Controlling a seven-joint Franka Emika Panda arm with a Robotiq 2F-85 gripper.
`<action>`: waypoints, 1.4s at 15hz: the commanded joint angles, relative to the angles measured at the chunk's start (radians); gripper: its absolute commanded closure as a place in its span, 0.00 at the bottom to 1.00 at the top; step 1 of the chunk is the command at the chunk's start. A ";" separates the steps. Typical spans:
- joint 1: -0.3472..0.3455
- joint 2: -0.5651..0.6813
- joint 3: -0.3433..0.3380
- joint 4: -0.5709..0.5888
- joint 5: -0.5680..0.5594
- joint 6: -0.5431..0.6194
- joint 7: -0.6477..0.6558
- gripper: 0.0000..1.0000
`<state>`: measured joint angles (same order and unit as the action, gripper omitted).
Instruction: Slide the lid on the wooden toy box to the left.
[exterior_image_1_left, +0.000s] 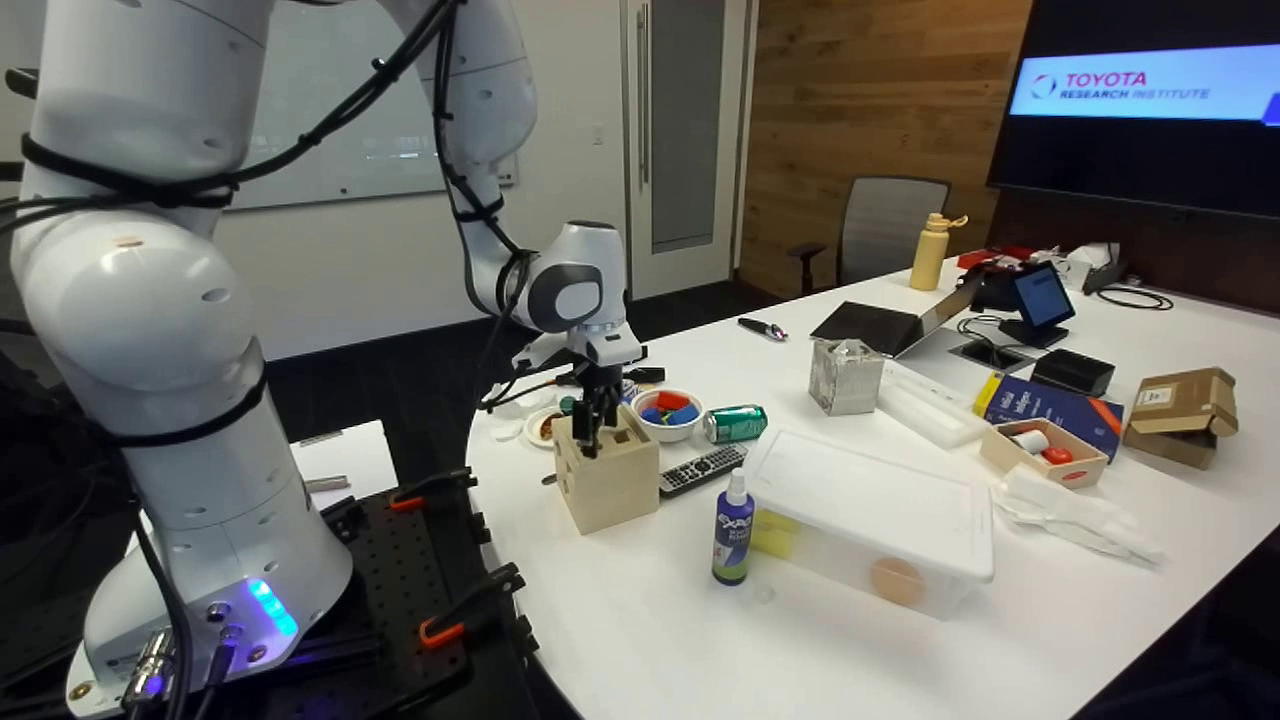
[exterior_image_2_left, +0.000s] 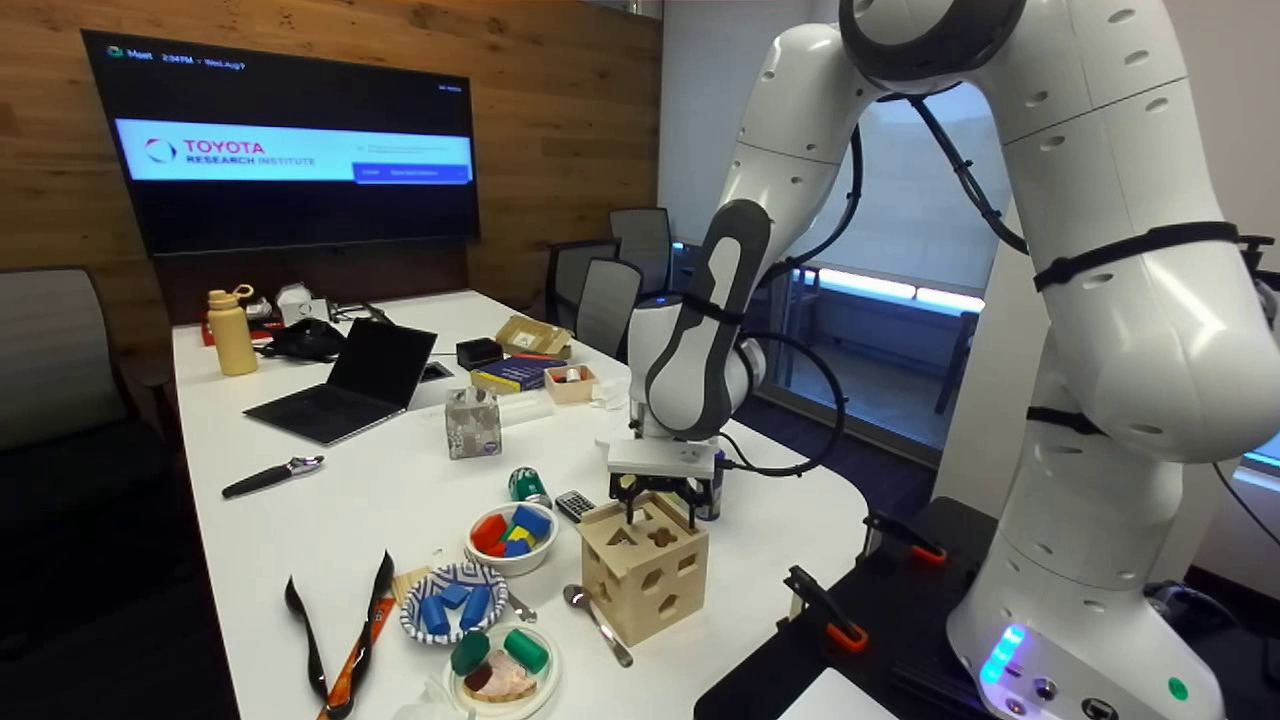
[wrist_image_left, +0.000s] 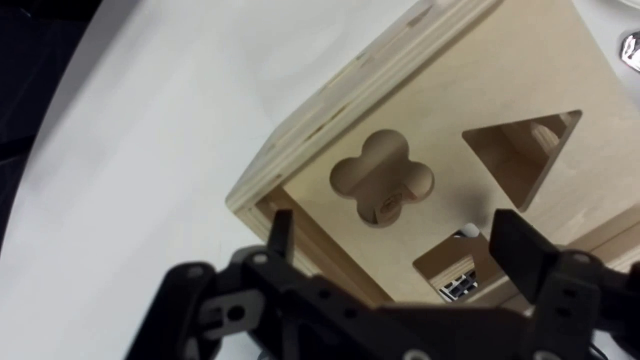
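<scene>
The wooden toy box (exterior_image_1_left: 608, 492) stands upright on the white table, and it also shows in an exterior view (exterior_image_2_left: 655, 590). Its lid (exterior_image_2_left: 641, 548) lies flat in the box top, with clover, triangle and square cut-outs. In the wrist view the lid (wrist_image_left: 445, 145) has a narrow brown gap between one edge and the box wall (wrist_image_left: 350, 100). My gripper (exterior_image_2_left: 661, 520) points down at the box top, and it also shows in an exterior view (exterior_image_1_left: 588, 446). In the wrist view the gripper (wrist_image_left: 395, 220) is open, its fingers wide apart with nothing between. I cannot tell whether the fingertips touch the lid.
Beside the box are a bowl of colored blocks (exterior_image_2_left: 511, 562), a green can (exterior_image_1_left: 735, 424), a remote (exterior_image_1_left: 703, 470) and a spoon (exterior_image_2_left: 600, 628). A spray bottle (exterior_image_1_left: 733, 535) and a clear bin with a white lid (exterior_image_1_left: 870, 490) stand nearby. Tongs (exterior_image_2_left: 355, 640) lie farther off.
</scene>
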<state>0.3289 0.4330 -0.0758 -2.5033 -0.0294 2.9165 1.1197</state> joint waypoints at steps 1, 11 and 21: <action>0.036 -0.016 -0.014 0.015 0.010 -0.053 -0.014 0.00; 0.008 0.051 0.037 0.074 0.021 -0.028 -0.091 0.00; -0.200 0.090 0.269 0.102 0.259 0.025 -0.424 0.00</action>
<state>0.1945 0.4973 0.1180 -2.4200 0.1441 2.9137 0.8041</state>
